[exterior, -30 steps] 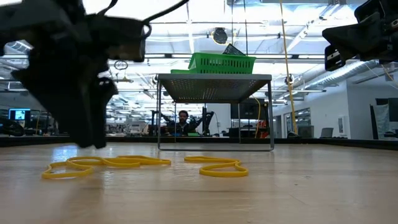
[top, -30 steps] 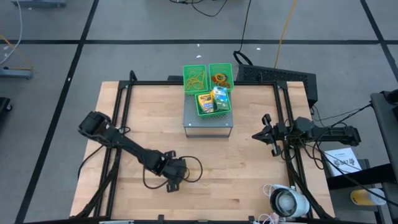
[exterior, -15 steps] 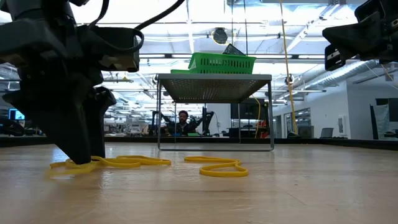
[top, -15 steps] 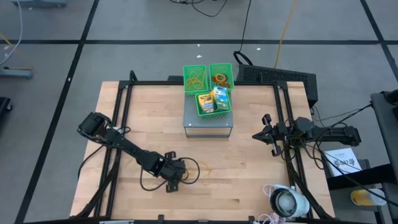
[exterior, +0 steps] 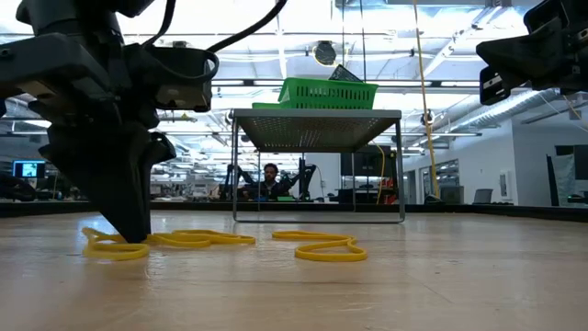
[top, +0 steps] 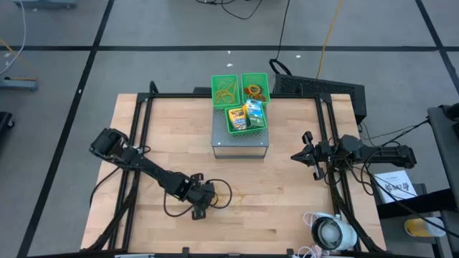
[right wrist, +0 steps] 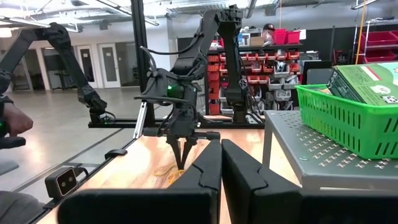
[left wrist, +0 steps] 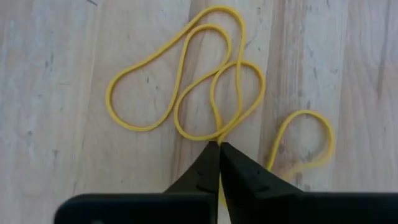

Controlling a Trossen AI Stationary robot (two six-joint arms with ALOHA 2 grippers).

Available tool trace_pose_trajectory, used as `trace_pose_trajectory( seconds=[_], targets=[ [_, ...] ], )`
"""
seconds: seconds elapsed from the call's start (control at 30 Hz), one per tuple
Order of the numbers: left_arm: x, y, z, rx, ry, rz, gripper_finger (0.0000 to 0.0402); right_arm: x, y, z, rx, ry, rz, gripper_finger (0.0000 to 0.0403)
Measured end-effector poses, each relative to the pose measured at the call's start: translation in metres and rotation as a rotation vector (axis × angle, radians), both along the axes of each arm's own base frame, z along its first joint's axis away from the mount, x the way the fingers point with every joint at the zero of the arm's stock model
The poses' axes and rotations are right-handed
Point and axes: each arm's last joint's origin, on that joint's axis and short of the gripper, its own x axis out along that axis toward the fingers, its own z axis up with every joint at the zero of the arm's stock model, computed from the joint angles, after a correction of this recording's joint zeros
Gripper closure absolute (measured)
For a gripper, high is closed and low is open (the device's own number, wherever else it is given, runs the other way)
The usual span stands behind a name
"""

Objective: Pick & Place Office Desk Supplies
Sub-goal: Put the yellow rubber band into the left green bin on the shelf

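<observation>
A yellow rubber band [left wrist: 186, 81] lies in slack loops on the wooden table, left of centre. My left gripper [left wrist: 219, 146] points down at it, shut on it; the low view shows the tips at table level [exterior: 133, 239]. A second yellow band [exterior: 322, 248] lies beside it. My right gripper [top: 307, 154] hangs shut over the table's right side, touching nothing. At the back, green bins [top: 214, 80] hold rubber bands [top: 226, 89], coloured rings [top: 254, 91], a crayon box [top: 237, 118] and a packet [top: 254, 112]. My left gripper pinches the yellow band between its two fingertips, where two strands run together at the near end of its loops [left wrist: 219, 134]. The fingers come from above, pointing down. The band lies slack on the table, its loops spread out beyond the fingertips.
The bins stand on a grey perforated metal stand [top: 240, 142] at the table's far middle. A white round device with cables [top: 330, 233] sits at the near right corner. Black frame rails [top: 136, 143] run along both sides. Bare wood lies between the stand and the bands.
My left gripper has come down onto the table at the yellow band's end and has shut on it. That end of the band has bunched up a little under the fingertips; the rest of it lies where it was.
</observation>
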Motion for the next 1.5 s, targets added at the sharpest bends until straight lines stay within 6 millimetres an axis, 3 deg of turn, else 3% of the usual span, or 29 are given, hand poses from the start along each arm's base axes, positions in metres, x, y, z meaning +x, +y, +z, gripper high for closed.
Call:
trace_pose_trajectory(
  seconds=[0.13,0.4,0.73,1.07,1.23,1.5],
  targets=[
    [-0.003,0.001,0.010,-0.032,-0.008,-0.012,0.0397,0.000,0.000,0.000,0.000,0.000,0.000,0.0403],
    [-0.017,0.007,0.056,-0.040,-0.118,0.003,0.0398,0.000,0.000,0.000,0.000,0.000,0.000,0.0403],
    [-0.027,0.022,0.109,-0.010,-0.384,0.068,0.0397,0.000,0.000,0.000,0.000,-0.001,0.000,0.0403],
    [-0.019,0.037,0.151,0.041,-0.717,0.017,0.0398,0.000,0.000,0.000,0.000,0.001,0.000,0.0403],
    [-0.014,0.056,0.174,0.066,-0.895,0.050,0.0398,0.000,0.000,0.000,0.000,-0.001,0.000,0.0403],
    [-0.014,0.098,0.205,0.298,-1.093,0.041,0.0398,0.000,0.000,0.000,0.000,0.000,0.000,0.0403]
  ],
)
